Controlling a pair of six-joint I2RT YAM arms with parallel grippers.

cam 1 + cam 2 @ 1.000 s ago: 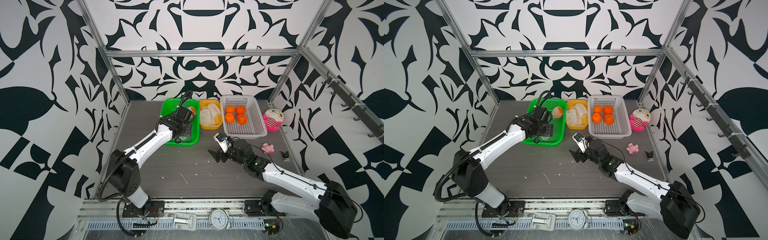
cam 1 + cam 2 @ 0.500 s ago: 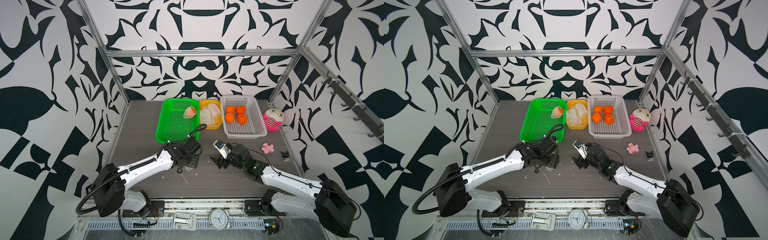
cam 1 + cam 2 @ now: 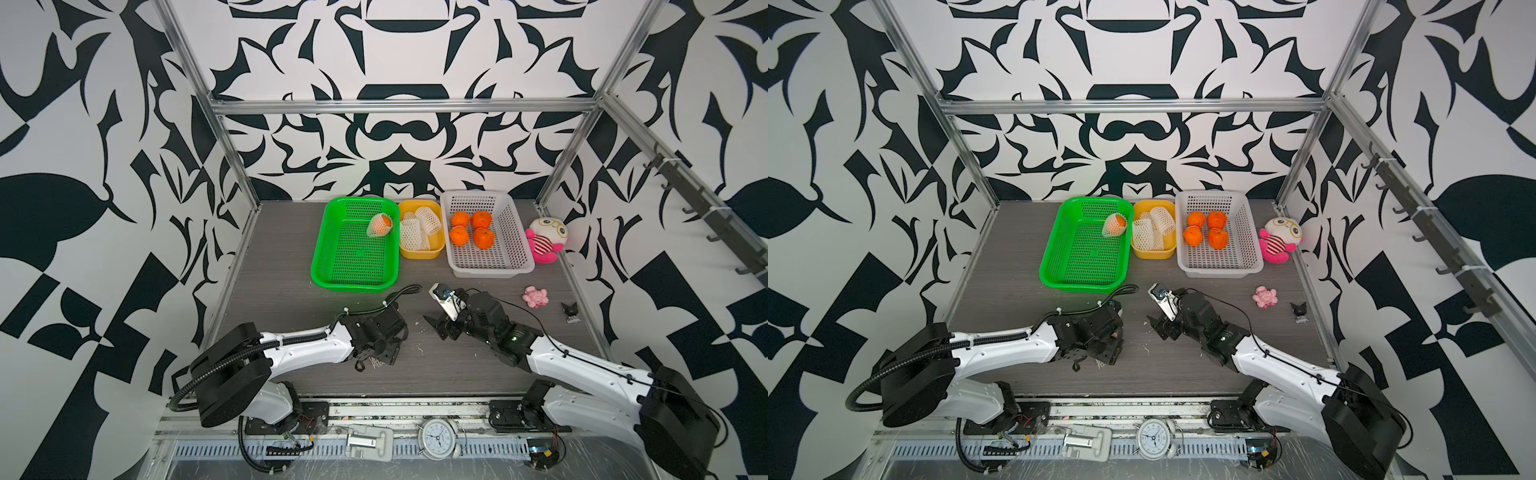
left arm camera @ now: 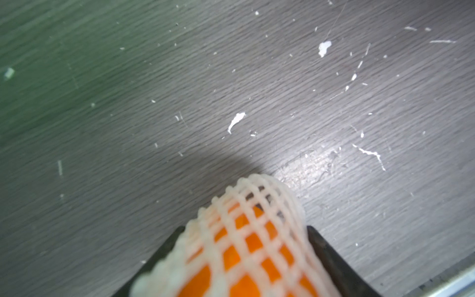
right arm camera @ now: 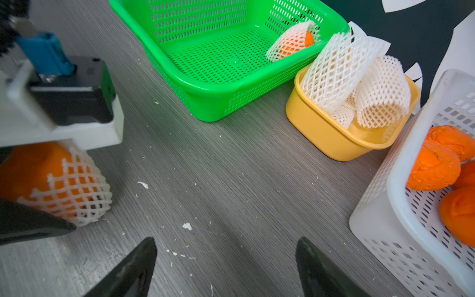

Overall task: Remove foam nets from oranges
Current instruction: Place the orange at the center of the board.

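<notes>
My left gripper (image 4: pixel 244 228) is shut on an orange (image 4: pixel 257 246) wrapped in a white foam net (image 4: pixel 264 187), low over the front middle of the table. In both top views the left gripper (image 3: pixel 388 349) (image 3: pixel 1108 345) hides this fruit. The right wrist view shows that netted orange (image 5: pixel 54 180) beside my right gripper (image 5: pixel 226 244), which is open and empty (image 3: pixel 438 328). A second netted orange (image 3: pixel 380 224) lies in the green basket (image 3: pixel 316 266). Several bare oranges (image 3: pixel 469 228) sit in the white basket (image 3: pixel 490 272). Empty foam nets (image 3: pixel 417 228) fill the yellow tub (image 3: pixel 419 253).
A plush doll (image 3: pixel 544 239) leans at the right wall beside the white basket. A small pink toy (image 3: pixel 535 296) and a small black object (image 3: pixel 570 311) lie on the table's right side. White foam crumbs (image 5: pixel 187 226) dot the tabletop. A clock (image 3: pixel 440 432) sits on the front rail.
My left arm has come from the green basket to the front middle of the table with a netted orange in its grip. My right gripper has shifted slightly toward the front.
</notes>
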